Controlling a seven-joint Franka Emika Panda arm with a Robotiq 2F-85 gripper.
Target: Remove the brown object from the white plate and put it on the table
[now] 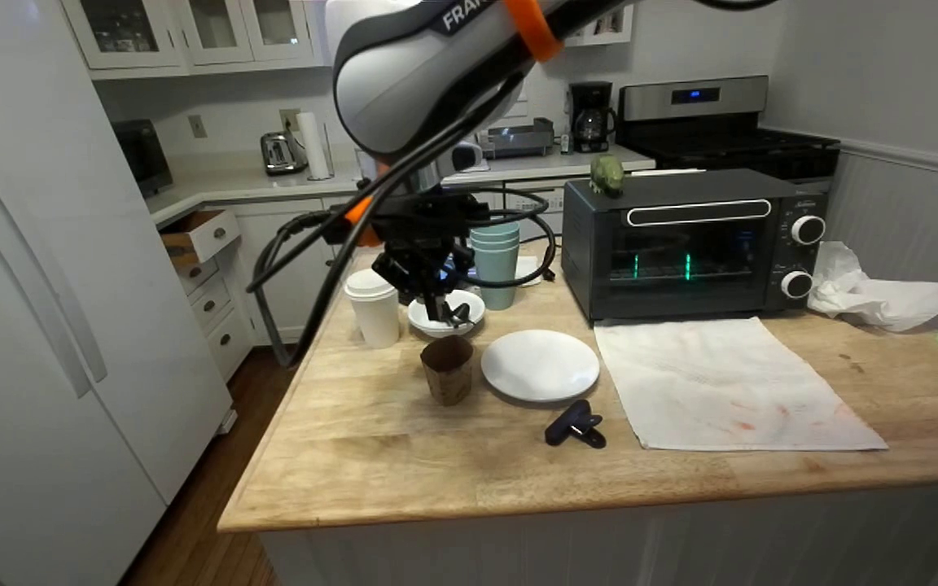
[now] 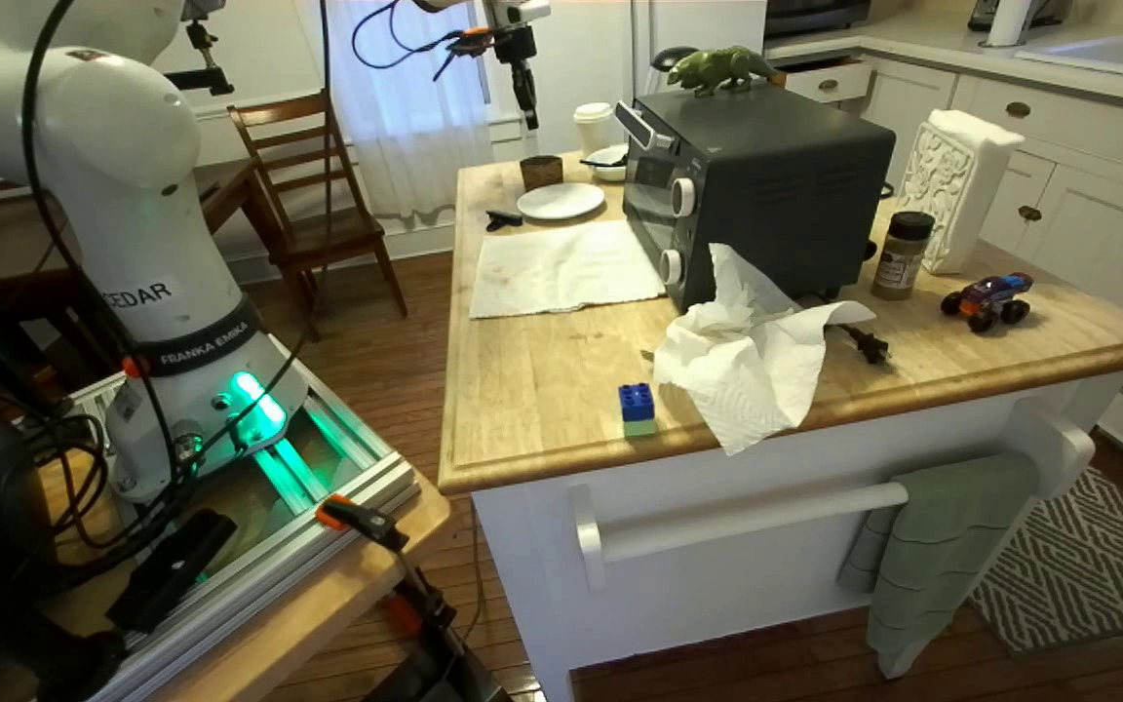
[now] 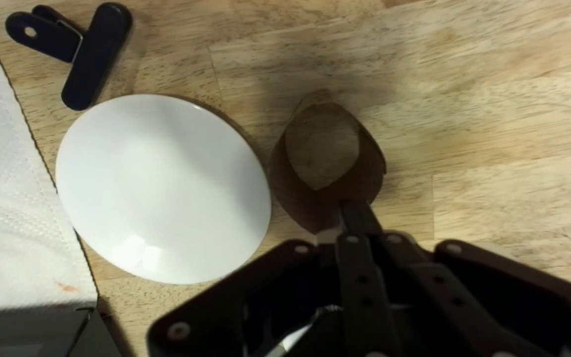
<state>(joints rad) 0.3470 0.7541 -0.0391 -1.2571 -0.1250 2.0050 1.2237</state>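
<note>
The brown object [image 1: 448, 376] is a small dark-brown, hollow, open-topped piece, upright on the light-wood table [image 1: 404, 472]. It stands beside the white plate [image 1: 541, 366], with nothing on the plate. Both also show in an exterior view, the brown object [image 2: 542, 174] next to the plate [image 2: 561, 202]. In the wrist view the brown object [image 3: 300, 201] is right of the plate [image 3: 161, 188]. My gripper [image 1: 438, 312] looks shut and holds nothing visible. An exterior view shows the gripper [image 2: 529, 119] above the brown object, apart from it. In the wrist view its fingertips [image 3: 355, 218] overlap the object's near wall.
A black clip [image 1: 575, 424] lies by the plate. A white paper towel [image 1: 729, 387] lies before the toaster oven [image 1: 681, 252]. A white bowl [image 1: 469, 313], a lidded white cup [image 1: 374, 309] and blue-green cups [image 1: 496, 264] stand behind the brown object, close to the gripper.
</note>
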